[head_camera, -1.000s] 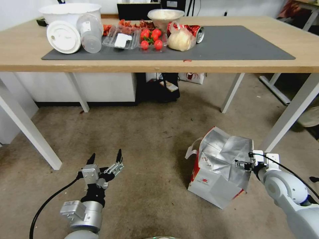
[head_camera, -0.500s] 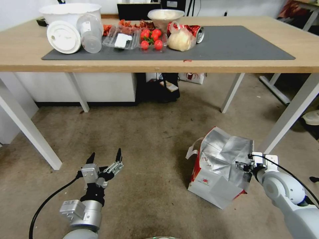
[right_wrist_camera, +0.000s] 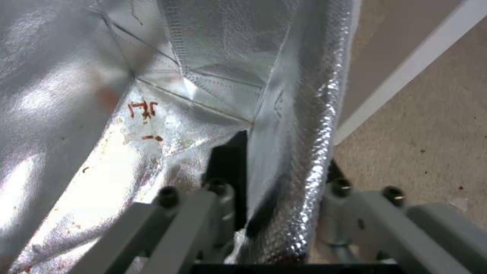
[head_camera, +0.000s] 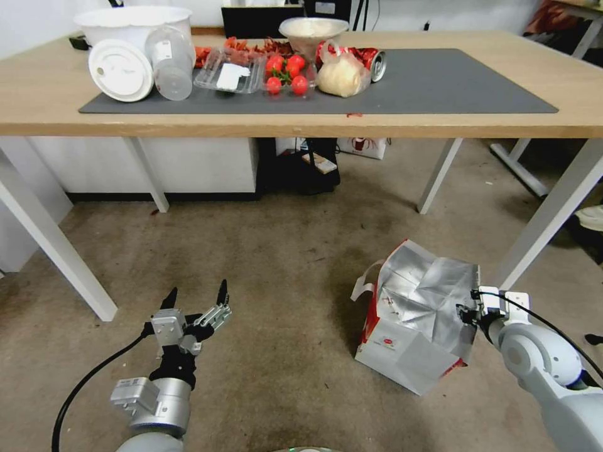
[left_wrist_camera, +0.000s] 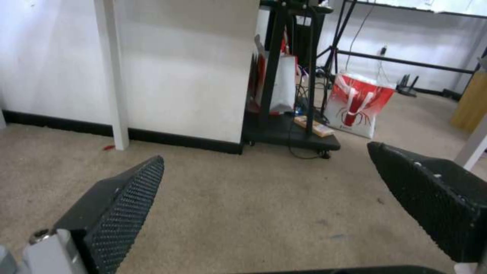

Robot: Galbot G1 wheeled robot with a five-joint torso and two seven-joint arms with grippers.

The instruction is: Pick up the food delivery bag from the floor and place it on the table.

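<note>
The floor (head_camera: 276, 263) is grey-brown and stained, and carries the work area in front of the robot. The table (head_camera: 38, 100) spans the far side of the head view: a light-wood top on white legs with a dark grey mat (head_camera: 452, 81). The left half of the mat is crowded with a white tub (head_camera: 132, 22), a round white lid (head_camera: 119, 69), clear containers, a punnet of red tomatoes (head_camera: 286, 74), a small clear bag with a beige lump (head_camera: 341, 75) and a tipped can (head_camera: 377, 66).

The food delivery bag (head_camera: 414, 314) stands on the floor at the robot's right, near one white table leg. Its mouth is open, the silver foil lining crumpled and facing up, the red trim and round red logo on the near side, a white strap hanging off its left edge.

The right pincer (head_camera: 466, 312) sits at the bag's right rim. In the right wrist view one finger (right_wrist_camera: 228, 167) lies inside against the foil and the other outside, closing together on the bag wall.

The left pincer (head_camera: 196, 300) hovers low over bare floor, well apart from the bag, its two black fingers (left_wrist_camera: 127, 201) spread apart with nothing between them.
</note>
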